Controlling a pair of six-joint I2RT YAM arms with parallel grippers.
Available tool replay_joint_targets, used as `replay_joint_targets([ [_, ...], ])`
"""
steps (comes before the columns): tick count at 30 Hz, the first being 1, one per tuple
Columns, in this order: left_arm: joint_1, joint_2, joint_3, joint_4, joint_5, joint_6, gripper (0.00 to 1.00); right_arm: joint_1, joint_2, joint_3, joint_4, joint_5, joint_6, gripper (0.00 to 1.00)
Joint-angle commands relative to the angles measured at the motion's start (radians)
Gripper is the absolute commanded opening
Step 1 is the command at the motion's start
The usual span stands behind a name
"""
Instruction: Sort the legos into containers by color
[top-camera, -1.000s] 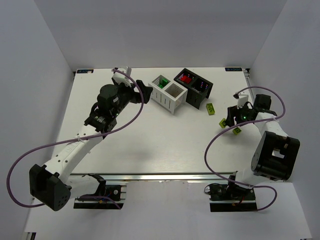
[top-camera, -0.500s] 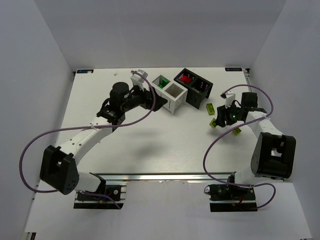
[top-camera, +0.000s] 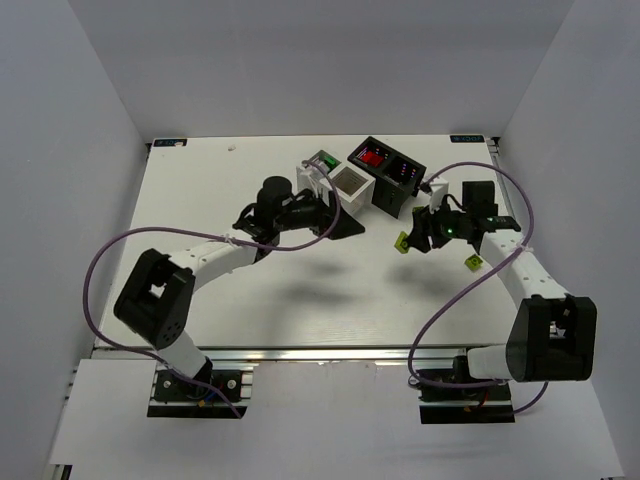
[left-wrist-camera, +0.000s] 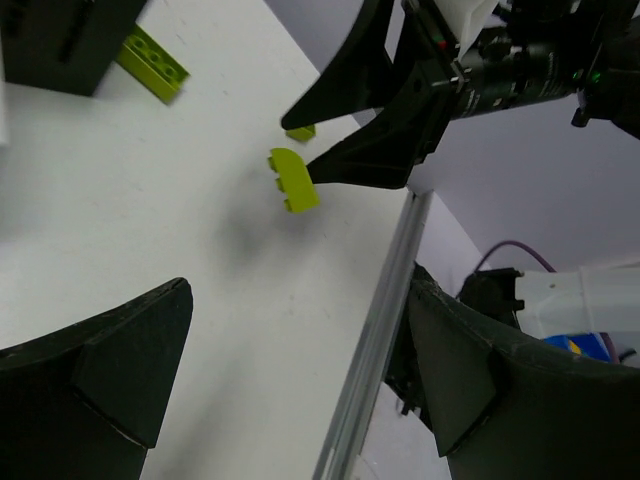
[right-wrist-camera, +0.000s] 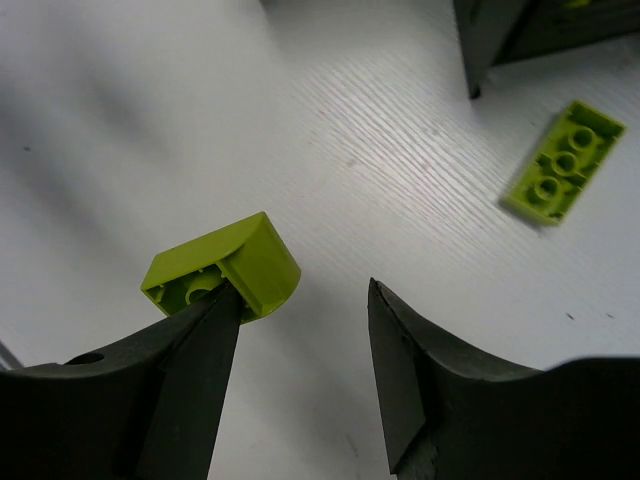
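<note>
R gripper (right-wrist-camera: 305, 295) is low over the tabletop (top-camera: 300, 290), on the near side of the black bin (top-camera: 388, 170) and a bit to its right. Jaws are partway apart and not clamped on anything. A curved yellow-green brick (right-wrist-camera: 225, 265) touches the inner tip of one finger, w/ a clear gap btwn it and the other finger. The brick is off the tabletop. A flat yellow-green plate (right-wrist-camera: 565, 160) lies near the black bin's near corner, apart from the R gripper. One more small yellow-green piece (top-camera: 473, 263) lies further out from the black bin, to the near right, beside the R arm (top-camera: 520, 270). L gripper (left-wrist-camera: 300, 290) is spread wide w/ nothing in it, hovering at the near side of the white bin (top-camera: 335, 185), which stands just left of the black bin. The black bin's left cell holds red legos (top-camera: 372, 157); its right cell is too dark to read. The white bin's cell furthest from the black bin holds a green lego (top-camera: 327, 163).
</note>
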Motion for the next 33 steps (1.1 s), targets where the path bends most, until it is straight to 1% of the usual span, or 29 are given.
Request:
replay_joint_targets([
  [1,-0.055,0.043,0.000,0.049,0.038,-0.059,0.98,0.051,-0.042,0.039,0.006,-0.022,0.091,0.59],
  [6,-0.075,0.086,0.006,0.046,0.031,-0.082,0.98,0.118,-0.088,0.047,0.012,-0.019,0.160,0.59],
  [12,-0.092,0.097,0.026,0.003,0.035,-0.067,0.94,0.197,-0.130,0.022,0.055,0.018,0.222,0.59],
  [18,-0.095,0.118,0.037,-0.001,0.053,-0.072,0.87,0.287,-0.117,0.010,0.098,0.076,0.269,0.59],
  [27,-0.099,0.117,0.046,-0.012,0.066,-0.073,0.82,0.312,-0.110,0.007,0.133,0.168,0.307,0.58],
  [33,-0.101,0.143,0.054,-0.017,0.070,-0.082,0.74,0.324,-0.097,0.004,0.150,0.186,0.337,0.58],
])
